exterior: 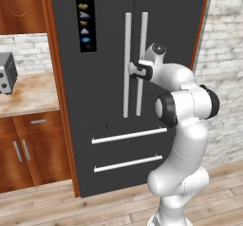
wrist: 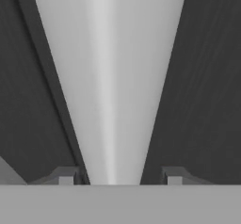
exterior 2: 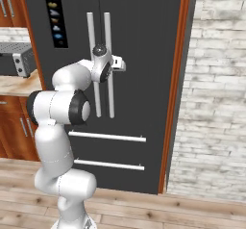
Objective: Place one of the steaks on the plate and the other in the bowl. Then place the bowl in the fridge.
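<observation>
Your arm (exterior: 182,139) fills five o'clock in the left base view, reaching the fridge (exterior: 109,40) handle (exterior: 127,63); right base view, gripper (exterior 2: 120,65) at its eleven o'clock; hand view, jaws straddle the bar, grip unclear, to pull.

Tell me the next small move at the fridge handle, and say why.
Probably finish closing the pincer on the silver bar handle. The bar sits between the fingertips with gaps visible on both sides, and the fridge doors look shut, so a firm grip should come before any pull.
</observation>
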